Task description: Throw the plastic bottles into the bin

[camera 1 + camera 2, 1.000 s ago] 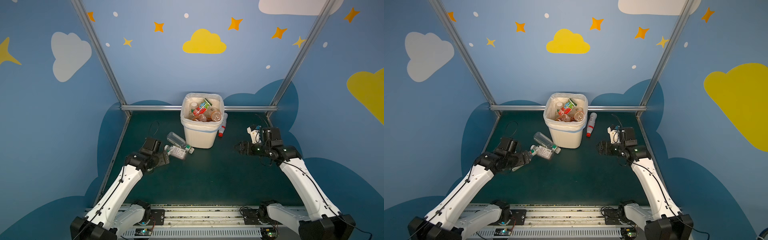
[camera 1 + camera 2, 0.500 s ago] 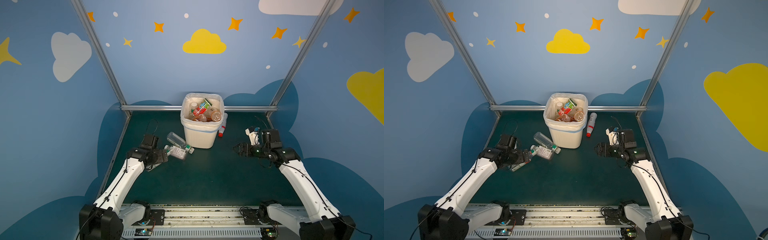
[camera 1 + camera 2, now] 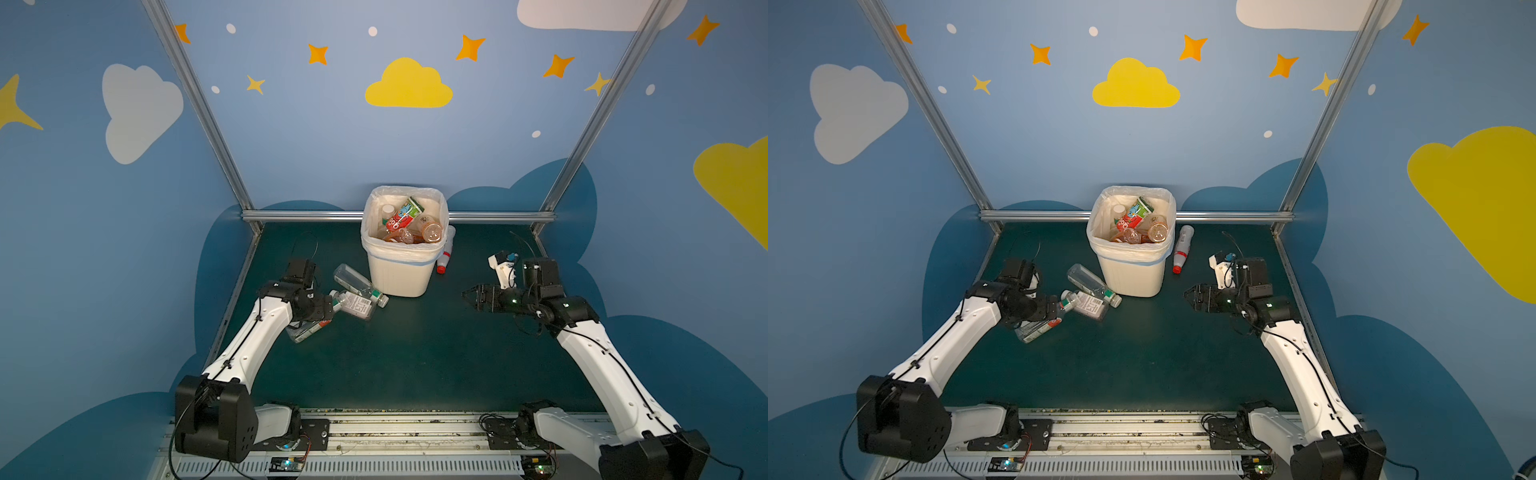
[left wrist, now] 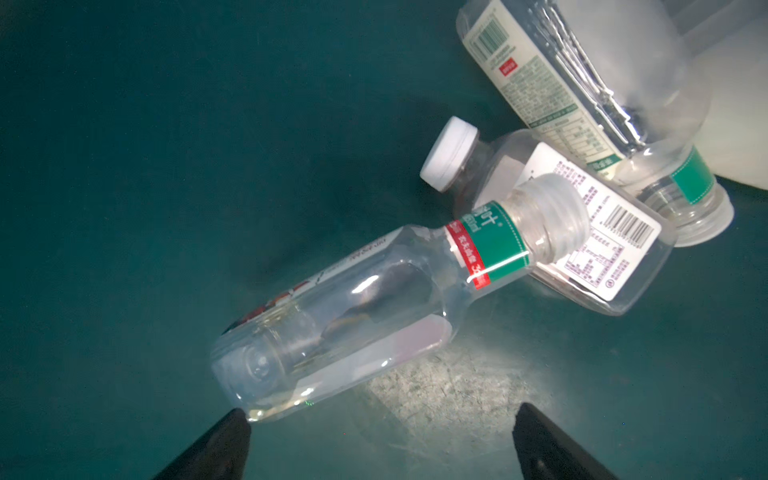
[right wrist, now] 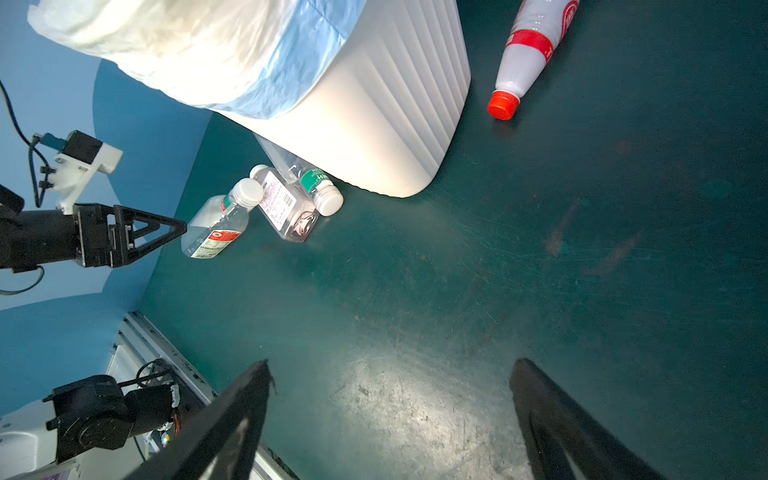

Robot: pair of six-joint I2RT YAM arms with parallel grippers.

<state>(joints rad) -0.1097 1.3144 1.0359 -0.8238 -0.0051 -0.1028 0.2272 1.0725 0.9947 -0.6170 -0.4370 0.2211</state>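
The cream bin point(image 3: 399, 276) point(image 3: 1133, 278) stands at the back middle with several plastic bottles point(image 3: 409, 226) inside. Three clear bottles lie left of it. One with a red and green label point(image 3: 307, 330) point(image 4: 353, 316) rests by my left gripper point(image 3: 329, 310) point(image 4: 381, 415), which is open, with one fingertip point(image 4: 232, 428) close to the bottle's base and nothing between the fingers. A white-labelled bottle point(image 3: 357, 306) point(image 4: 590, 249) touches its cap. Another bottle point(image 3: 353, 280) leans on the bin. A red-capped white bottle point(image 3: 445, 253) point(image 5: 528, 54) lies right of the bin. My right gripper point(image 3: 467, 297) point(image 5: 390, 368) hangs open and empty.
Aluminium frame posts and a rail point(image 3: 307, 215) close off the back of the dark green mat point(image 3: 415, 353). Blue walls stand near on both sides. The base rail point(image 3: 395, 428) runs along the front edge.
My left arm has raised its shoulder and shifted over the red and green bottle, its jaws a touch wider. My right gripper has crept slightly left.
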